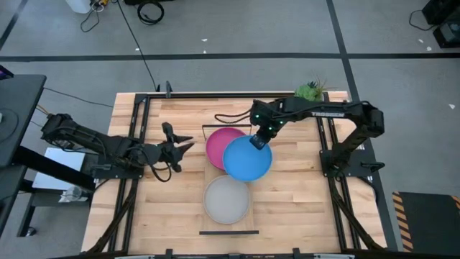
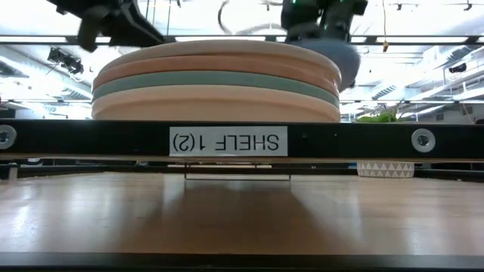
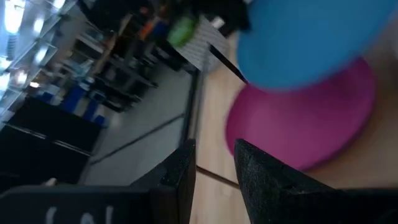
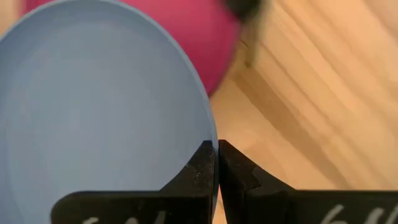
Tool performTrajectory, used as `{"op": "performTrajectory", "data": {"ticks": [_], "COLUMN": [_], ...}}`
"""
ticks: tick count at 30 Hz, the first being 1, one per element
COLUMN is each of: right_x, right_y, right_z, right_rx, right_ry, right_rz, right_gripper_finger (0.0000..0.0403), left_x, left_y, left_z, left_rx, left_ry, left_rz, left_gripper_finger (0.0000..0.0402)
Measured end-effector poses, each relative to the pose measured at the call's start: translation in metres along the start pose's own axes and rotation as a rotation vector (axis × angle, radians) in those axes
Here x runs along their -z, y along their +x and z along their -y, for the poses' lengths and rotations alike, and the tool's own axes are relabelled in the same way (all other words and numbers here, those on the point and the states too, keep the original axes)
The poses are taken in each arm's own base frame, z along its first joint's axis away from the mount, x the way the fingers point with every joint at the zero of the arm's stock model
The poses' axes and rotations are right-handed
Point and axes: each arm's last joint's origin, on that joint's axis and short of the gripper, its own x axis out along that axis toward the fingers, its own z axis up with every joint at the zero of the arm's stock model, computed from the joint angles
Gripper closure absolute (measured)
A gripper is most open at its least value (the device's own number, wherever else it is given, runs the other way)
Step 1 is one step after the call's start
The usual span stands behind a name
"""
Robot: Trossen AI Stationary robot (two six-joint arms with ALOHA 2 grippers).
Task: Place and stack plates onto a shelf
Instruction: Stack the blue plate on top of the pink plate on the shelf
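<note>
- The step in hand was the carrying of a plate to the shelf; the right end effector (image 1: 257,141) was clamped on the rim of the blue plate (image 1: 248,159), its fingers (image 4: 200,171) pinched together on the edge in the right wrist view.
- The blue plate hung over the middle of the shelf (image 1: 228,232), partly overlapping the pink plate (image 1: 221,144) that lay toward the shelf's far end; the low view put it about level with the stack's upper part, so it seemed not yet set down.
- A stack of plates (image 2: 215,79) stood at the shelf's near end, topped by a grey plate (image 1: 227,199); from the low view it held several plates, pinkish, tan and a greenish one among them.
- The next move, as I judged it, called for lining the blue plate squarely over a pile, lowering it level and only then letting go; released off-centre, it might slide off.
- The left end effector (image 1: 181,147) waited with its fingers (image 3: 264,180) apart near the left edge of the bench (image 1: 302,208), pointing toward the shelf.
- The bench was of pale slatted wood in a black frame; a potted green plant (image 1: 310,90) stood at its far right corner.
- Round the bench lay grey floor with cables (image 1: 149,11); the low view showed bright ceiling lights beyond, and a label (image 2: 228,141) on the black front rail.
</note>
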Motion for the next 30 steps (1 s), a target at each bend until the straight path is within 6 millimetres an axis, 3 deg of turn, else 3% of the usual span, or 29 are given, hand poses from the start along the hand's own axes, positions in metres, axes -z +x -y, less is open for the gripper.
{"op": "performTrajectory", "data": {"ticks": [10,14,23,30], "right_x": [-0.024,-0.029,-0.035,-0.027], "right_y": [0.037,0.045,0.051,0.045], "right_z": [0.026,0.035,0.018,0.004], "right_rx": [-0.076,-0.058,-0.126,-0.142], "right_ry": [0.544,0.649,0.66,0.586], "right_rz": [0.015,0.044,0.124,0.134], "right_gripper_finger": [0.0379,0.0368,0.0361,0.0352], "left_x": [0.003,0.009,0.012,0.017], "left_y": [0.0,0.0,-0.001,-0.001], "left_z": [0.0,0.001,0.002,0.008], "left_rx": [-0.028,-0.048,-0.047,0.075], "left_ry": [-0.118,-0.126,-0.147,-0.171], "left_rz": [-0.039,-0.095,-0.115,-0.13], "left_gripper_finger": [0.0285,0.0285,0.0285,0.0285]}}
